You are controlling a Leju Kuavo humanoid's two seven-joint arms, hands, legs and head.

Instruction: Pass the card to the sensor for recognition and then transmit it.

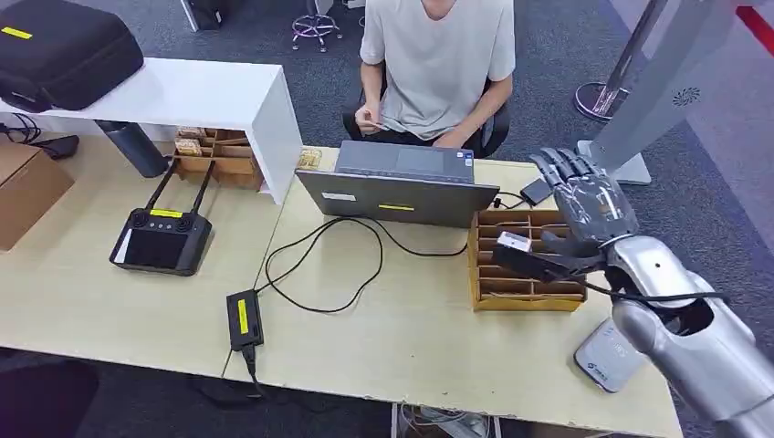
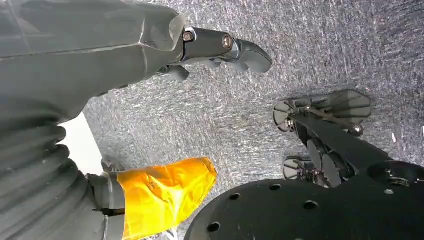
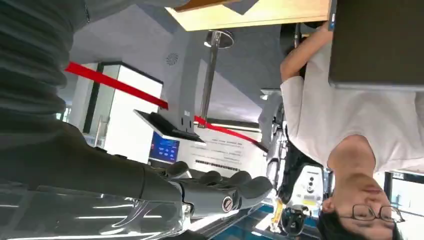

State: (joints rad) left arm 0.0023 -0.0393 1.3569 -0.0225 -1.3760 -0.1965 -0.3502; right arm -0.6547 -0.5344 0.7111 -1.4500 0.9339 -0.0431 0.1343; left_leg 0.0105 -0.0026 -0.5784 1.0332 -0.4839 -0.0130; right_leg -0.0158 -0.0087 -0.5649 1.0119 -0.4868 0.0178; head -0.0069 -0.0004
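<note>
A: Far left of the bench (image 1: 91, 301)?

B: Noted a black case (image 1: 64, 50) up on the white shelf (image 1: 228, 96), and a cardboard box (image 1: 27, 187) below it at the edge. Further in, saw a remote controller (image 1: 162, 239) lying flat with its antennas pointing away.

A: And the left robot hand (image 2: 150, 45)?

B: Hung beside the body over grey carpet, with nothing in it. Spread open, with the fingers extended.

A: Middle of the bench?

B: Found a black power adapter (image 1: 244, 319) with a yellow label near the front edge, its cable (image 1: 319, 265) looping back to a grey laptop (image 1: 397, 187). Beyond the laptop, saw a person (image 1: 438, 55) in a pale shirt, seated.

A: Then the right wrist camera?

B: Spotted above the left side of the wooden compartment tray (image 1: 525, 297), right at the thumb tip of the right robot hand (image 1: 589, 205).

A: That hand itself?

B: Raised above the tray, long fingers straight and side by side, thumb reaching across toward the camera. Nothing in its grip.

A: Rightmost?

B: Saw the white sensor (image 1: 607, 360) at the bench's near right corner, partly under the silver forearm.
</note>
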